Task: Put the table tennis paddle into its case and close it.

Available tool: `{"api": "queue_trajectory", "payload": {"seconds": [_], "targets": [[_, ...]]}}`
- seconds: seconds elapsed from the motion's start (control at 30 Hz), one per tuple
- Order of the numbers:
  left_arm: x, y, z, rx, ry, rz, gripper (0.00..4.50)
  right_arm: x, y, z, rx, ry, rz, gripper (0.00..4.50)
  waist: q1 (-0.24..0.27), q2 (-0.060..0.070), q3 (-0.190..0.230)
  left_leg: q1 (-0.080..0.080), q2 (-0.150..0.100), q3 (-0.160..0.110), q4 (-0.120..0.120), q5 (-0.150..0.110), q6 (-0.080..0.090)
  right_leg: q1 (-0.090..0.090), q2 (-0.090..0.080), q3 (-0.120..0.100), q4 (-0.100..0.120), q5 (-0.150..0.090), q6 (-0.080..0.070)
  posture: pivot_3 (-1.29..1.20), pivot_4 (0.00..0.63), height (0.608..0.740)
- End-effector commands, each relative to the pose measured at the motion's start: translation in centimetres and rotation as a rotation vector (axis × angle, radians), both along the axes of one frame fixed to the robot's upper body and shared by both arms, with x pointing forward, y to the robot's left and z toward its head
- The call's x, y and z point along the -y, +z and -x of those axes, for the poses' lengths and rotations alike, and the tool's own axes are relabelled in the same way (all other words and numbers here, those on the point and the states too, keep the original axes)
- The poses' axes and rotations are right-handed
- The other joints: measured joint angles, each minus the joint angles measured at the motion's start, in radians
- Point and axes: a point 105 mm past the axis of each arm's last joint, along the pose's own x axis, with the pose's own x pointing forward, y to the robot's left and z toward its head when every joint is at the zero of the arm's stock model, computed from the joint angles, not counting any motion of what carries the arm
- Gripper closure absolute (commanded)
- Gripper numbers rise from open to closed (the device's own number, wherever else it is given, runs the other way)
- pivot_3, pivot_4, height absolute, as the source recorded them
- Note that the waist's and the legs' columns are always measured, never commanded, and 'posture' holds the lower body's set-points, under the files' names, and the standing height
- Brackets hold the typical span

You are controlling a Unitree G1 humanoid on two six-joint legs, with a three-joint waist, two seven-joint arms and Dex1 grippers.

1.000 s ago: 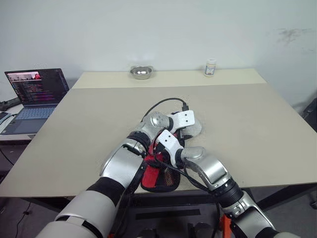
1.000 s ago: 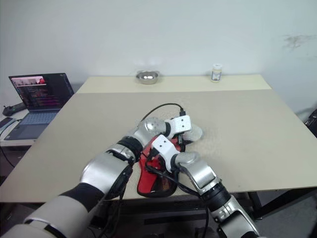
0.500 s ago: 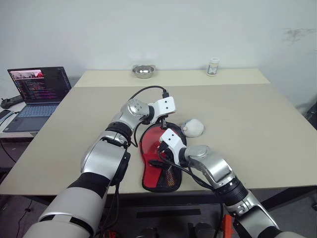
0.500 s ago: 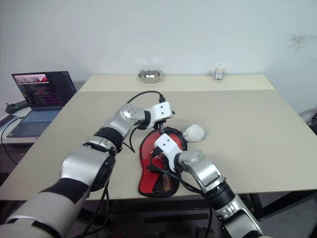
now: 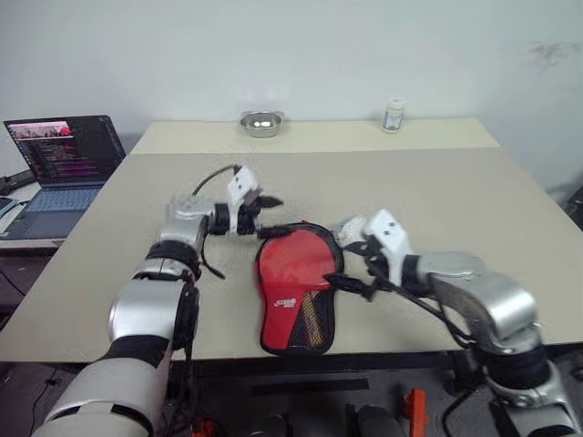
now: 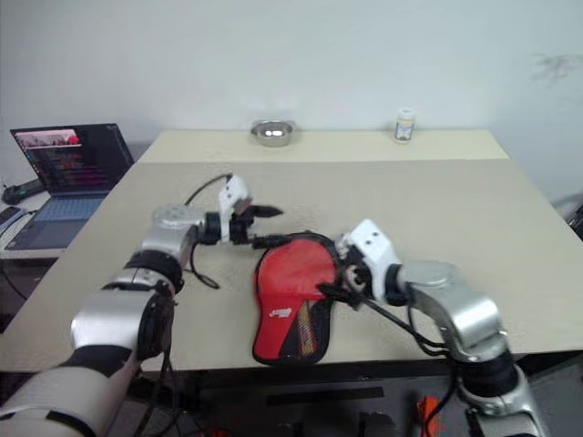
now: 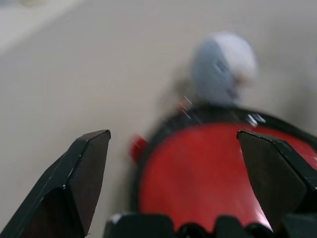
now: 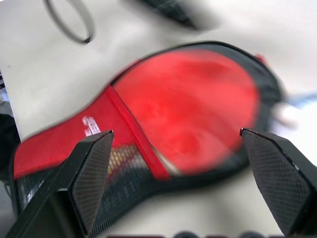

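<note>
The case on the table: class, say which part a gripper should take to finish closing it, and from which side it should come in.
Judging from the head view, grip the case at the black zip edge of its round end, near the left gripper, likely coming in low from the far side. The pouch lies flat, red face up, narrow end toward the table's near edge; its thin rim is a graspable part. The right gripper, open, could steady the right rim.

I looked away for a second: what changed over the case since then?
Both arms drew apart off the case: the left gripper swung out to its left, the right gripper to its right, both open and empty. The case, white ball, bowl and bottle stayed put.
</note>
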Motion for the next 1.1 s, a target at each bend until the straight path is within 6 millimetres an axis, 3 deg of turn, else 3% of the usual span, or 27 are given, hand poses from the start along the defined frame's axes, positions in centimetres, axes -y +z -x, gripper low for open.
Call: {"api": "queue_trajectory", "payload": {"seconds": [0.03,0.27,0.4,0.7,0.87,1.1], "targets": [[1.5,0.9,0.7,0.071,-0.114,-0.004,0.04,0.5,2.1,1.2,0.045,0.037,-0.027,0.0,0.007,-0.001,0.001,0.0,0.0,0.0,0.0,0.0,0.0,0.0,0.0,0.0,0.0,0.0,0.0,0.0,0.15,0.74],[3.7,-1.5,1.9,0.089,-0.193,-0.023,0.04,4.1,4.2,-0.5,0.128,-0.086,0.029,0.0,0.019,-0.001,0.001,0.0,0.0,0.001,0.001,0.0,0.0,0.001,-0.001,0.0,0.0,0.0,-0.001,0.0,0.15,0.74],[4.8,-3.6,2.1,0.082,-0.18,-0.05,0.04,4.8,4.4,-2.6,0.181,-0.18,0.053,0.0,0.016,-0.001,0.001,0.0,0.0,0.002,0.001,0.0,0.0,0.001,-0.001,0.001,0.001,0.001,-0.001,0.0,0.15,0.74],[6.1,-5.9,2.3,0.08,-0.141,-0.082,0.04,2.3,2.3,-5.0,0.212,-0.145,0.109,0.0,0.017,-0.002,0.001,0.002,0.0,0.002,0.002,0.0,0.0,0.002,-0.001,0.001,0.001,0.001,-0.002,0.0,0.15,0.74],[6.1,-6.0,2.4,0.074,-0.146,-0.086,0.04,2.2,1.2,-7.7,0.274,-0.174,0.189,0.0,0.017,-0.002,0.001,0.003,0.0,0.002,0.002,0.0,0.0,0.003,-0.001,0.001,0.002,0.001,-0.002,0.0,0.15,0.74],[6.1,-5.9,2.5,0.073,-0.152,-0.084,0.04,2.2,-1.0,-9.7,0.298,-0.135,0.308,0.0,0.016,-0.001,0.001,0.003,0.0,0.003,0.002,0.0,0.0,0.002,-0.001,0.001,0.002,0.002,-0.002,0.0,0.15,0.74]]}}
